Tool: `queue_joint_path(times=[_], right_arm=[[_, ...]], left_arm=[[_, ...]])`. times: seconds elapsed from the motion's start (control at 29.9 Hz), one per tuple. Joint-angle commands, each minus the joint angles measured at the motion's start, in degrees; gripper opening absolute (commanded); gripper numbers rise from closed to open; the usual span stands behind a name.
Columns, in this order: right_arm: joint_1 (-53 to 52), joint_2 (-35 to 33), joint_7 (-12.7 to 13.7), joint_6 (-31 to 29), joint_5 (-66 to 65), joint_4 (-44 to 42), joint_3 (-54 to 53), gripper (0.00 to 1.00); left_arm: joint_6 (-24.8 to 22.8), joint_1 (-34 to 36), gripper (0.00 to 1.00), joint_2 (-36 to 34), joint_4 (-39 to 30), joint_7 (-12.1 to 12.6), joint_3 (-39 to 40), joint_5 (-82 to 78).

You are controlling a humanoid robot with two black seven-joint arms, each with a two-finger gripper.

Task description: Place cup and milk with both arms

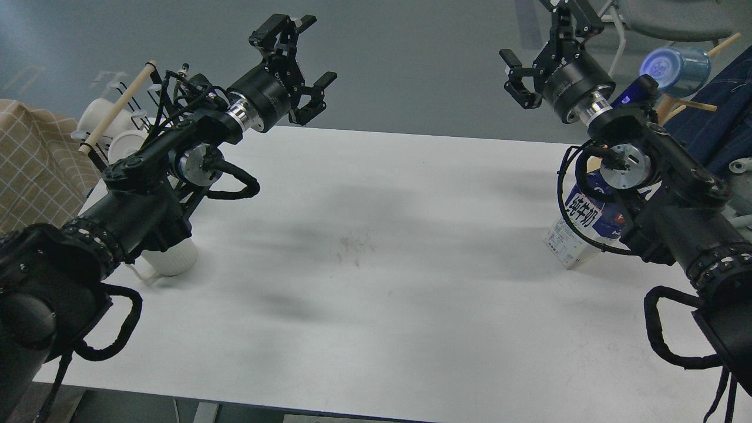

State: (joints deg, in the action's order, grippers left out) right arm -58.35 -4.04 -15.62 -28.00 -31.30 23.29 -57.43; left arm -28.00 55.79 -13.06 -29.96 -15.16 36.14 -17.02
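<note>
both arms raised over the white bench (376, 247), jaws wide and empty; cup and milk standing on it at opposite ends.

head view: left gripper (305, 59) held up past the far bench edge, jaws spread wide, nothing btwn them. right gripper (543, 50) also up high at the far right, jaws spread wide, empty. the cup (170, 257), white w/ ribbed sides and a small handle toward the near-left, stands on the bench at the left end, mostly hidden under the left arm. the milk (578, 226), blue-and-white carton w/ white chinese characters, stands upright at the right end, its top hidden behind the right arm. bench middle bare, some faint dark smudges. off the bench: a rack w/ white mugs (103, 126) far left, a translucent blue mug (675, 70) on a wooden peg far right.
</note>
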Motion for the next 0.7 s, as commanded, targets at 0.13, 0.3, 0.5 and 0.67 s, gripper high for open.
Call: queue_joint_path(times=[0.13, 0.3, 0.5, 0.67], right_arm=[[-0.4, 0.3, -0.5, 0.0, -0.1, -0.4, 0.1, 1.00], [-0.5, -0.4, -0.4, 0.0, -0.2, -0.5, 0.3, 1.00], [-0.5, -0.3, -0.4, 0.0, -0.3, -0.9, 0.4, 1.00], [-1.3, -0.4, -0.4, 0.0, -0.2, -2.4, 0.5, 1.00]], left_arm=[[0.0, -0.9, 0.98, -0.6, -0.1, 0.0, 0.9, 0.0], [0.0, -0.7, 0.98, -0.7, 0.4, 0.3, 0.8, 0.0], [0.0, -0.9, 0.98, -1.0, 0.8, -0.1, 2.1, 1.1], [0.0, -0.7, 0.98, -0.8, 2.3, 0.7, 2.9, 1.0]])
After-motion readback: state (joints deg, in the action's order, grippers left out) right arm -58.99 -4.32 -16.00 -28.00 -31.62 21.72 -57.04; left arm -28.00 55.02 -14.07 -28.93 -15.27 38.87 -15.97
